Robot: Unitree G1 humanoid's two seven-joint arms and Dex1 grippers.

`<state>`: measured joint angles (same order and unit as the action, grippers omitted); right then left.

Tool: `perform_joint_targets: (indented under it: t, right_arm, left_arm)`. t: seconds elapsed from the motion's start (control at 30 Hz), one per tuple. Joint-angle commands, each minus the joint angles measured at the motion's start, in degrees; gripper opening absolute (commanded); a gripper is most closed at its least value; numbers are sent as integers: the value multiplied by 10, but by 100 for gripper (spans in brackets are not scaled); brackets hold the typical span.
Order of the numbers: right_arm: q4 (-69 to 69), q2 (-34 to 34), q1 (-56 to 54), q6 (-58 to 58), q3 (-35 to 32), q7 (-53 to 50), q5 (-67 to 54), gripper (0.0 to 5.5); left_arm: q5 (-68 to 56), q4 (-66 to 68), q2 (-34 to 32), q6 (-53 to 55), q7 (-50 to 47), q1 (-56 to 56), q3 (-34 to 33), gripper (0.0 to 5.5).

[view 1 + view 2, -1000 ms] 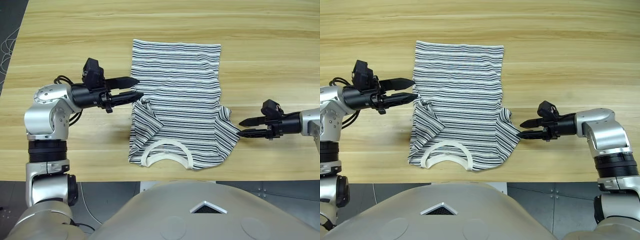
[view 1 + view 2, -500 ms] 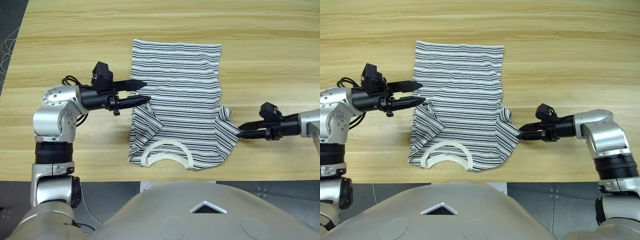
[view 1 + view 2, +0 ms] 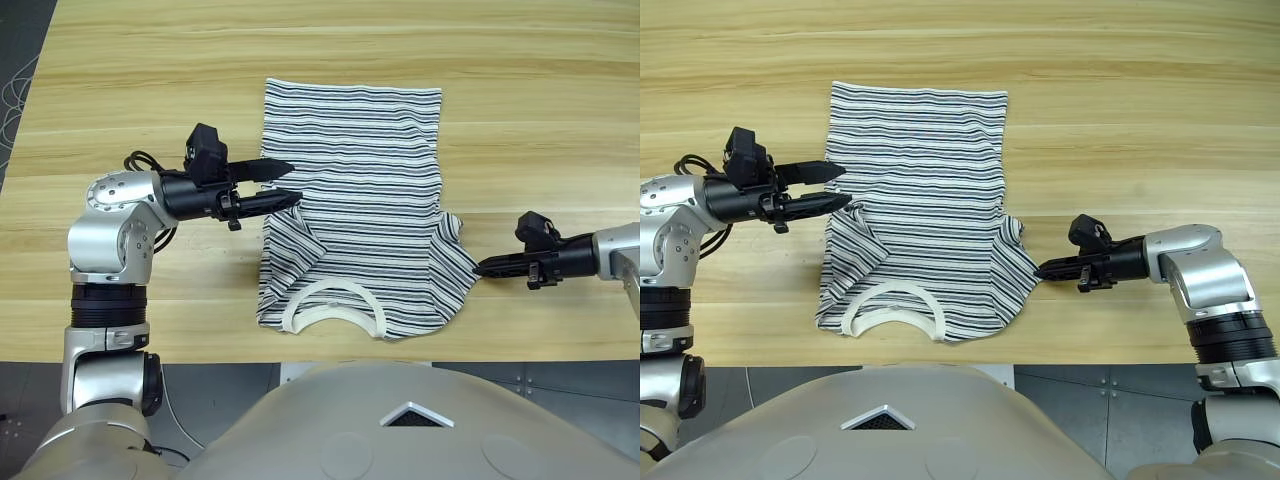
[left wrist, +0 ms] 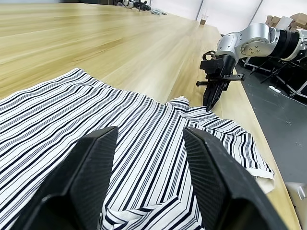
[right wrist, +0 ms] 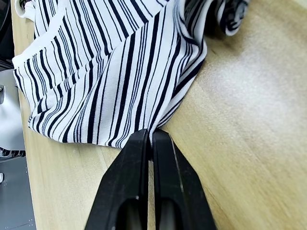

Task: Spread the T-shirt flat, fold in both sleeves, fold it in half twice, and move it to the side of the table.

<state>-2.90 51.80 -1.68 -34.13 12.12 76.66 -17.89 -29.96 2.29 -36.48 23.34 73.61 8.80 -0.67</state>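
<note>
Our right gripper (image 3: pixel 480 268) clamps a sleeve edge, the left gripper (image 3: pixel 295 182) hangs parted over the opposite side of the black-and-white striped fabric T-shirt (image 3: pixel 350 200) between them on the pale wooden table (image 3: pixel 540 100); we judge it limp, best pinched at hems.

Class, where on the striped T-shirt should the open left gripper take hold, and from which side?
Likely best: pinch the T-shirt at its left side edge, by the tucked sleeve, coming in low from the robot's left. That edge lies flat on the table, facing the left gripper, which is open and points at it.
</note>
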Motion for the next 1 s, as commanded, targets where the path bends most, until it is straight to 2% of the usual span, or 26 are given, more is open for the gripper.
perform_joint_targets:
  t: [0.03,0.27,0.5,0.67,0.9,1.0]
  right_arm:
    - [15,0,-16,8,1,-18,15,15]
    - [97,6,-43,-3,-32,-34,-11,15]
    - [189,4,-44,-15,-33,-47,-28,15]
    - [224,-9,-74,-29,-12,-54,-36,15]
    - [217,-66,-119,-40,53,-73,-25,15]
    - [201,-89,-131,-50,80,-85,-17,15]
  left_arm:
    - [12,16,-2,-13,-4,9,2,257]
    - [15,25,-7,-30,8,13,8,257]
    - [22,36,-11,-47,22,15,13,257]
    - [24,43,-10,-48,25,20,13,257]
    - [25,48,-7,-51,25,20,13,257]
    - [9,44,-13,-7,28,27,16,257]
